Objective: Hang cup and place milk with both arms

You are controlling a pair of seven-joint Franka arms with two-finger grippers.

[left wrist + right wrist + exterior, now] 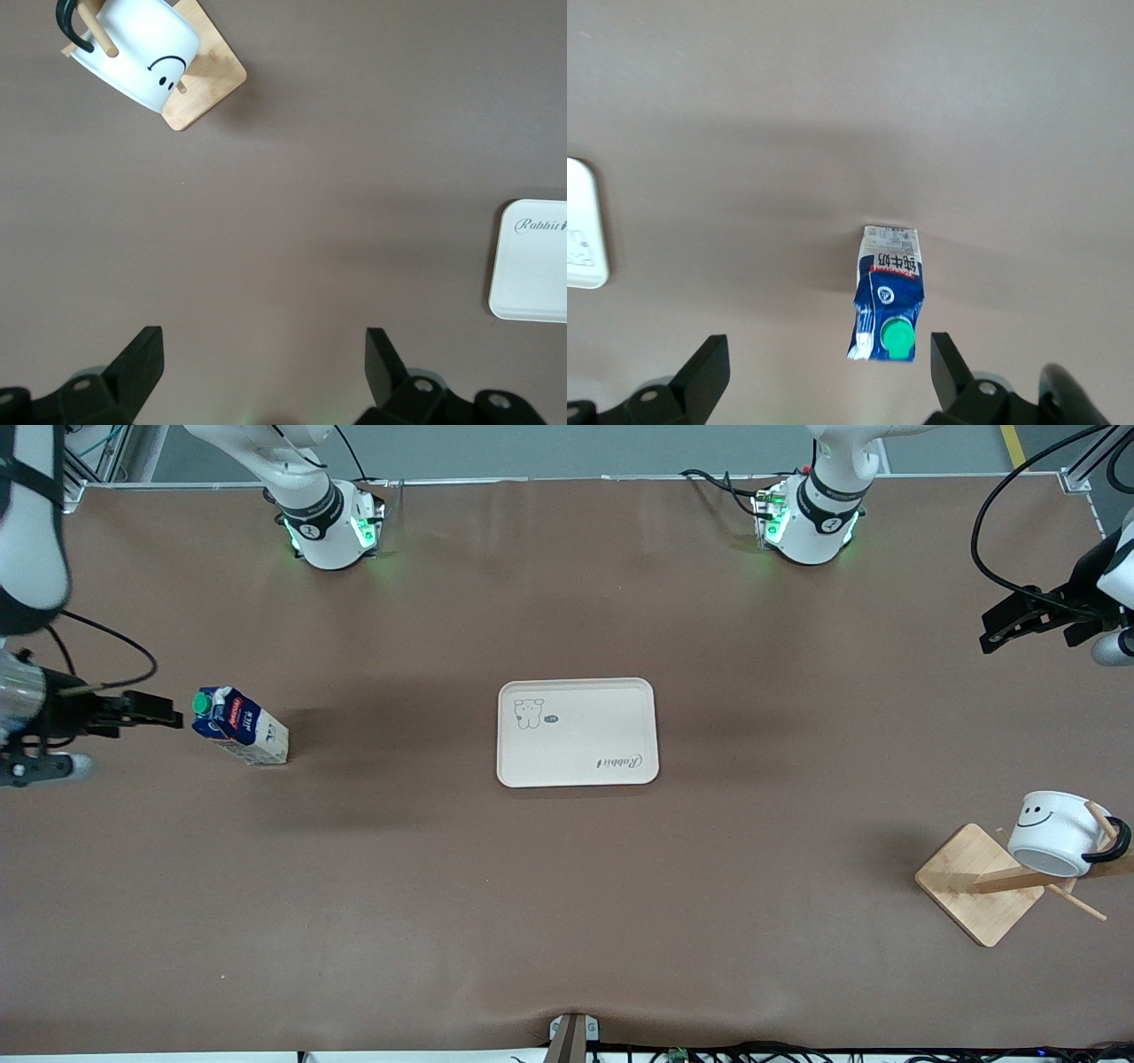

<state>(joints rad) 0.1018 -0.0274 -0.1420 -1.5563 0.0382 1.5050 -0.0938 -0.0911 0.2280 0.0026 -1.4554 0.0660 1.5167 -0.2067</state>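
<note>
A brown desk (567, 921) is filling the scene under even light, with grey floor (567, 447) showing past its edge.

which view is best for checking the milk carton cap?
Right wrist view: the milk fills mid-frame from above, with its green cap in plain sight. The front view shows the carton small, standing toward the right arm's end of the table, cap just visible. The left wrist view does not show it.

white smiley cup (1054, 831), blue-white milk (241, 727)
</note>
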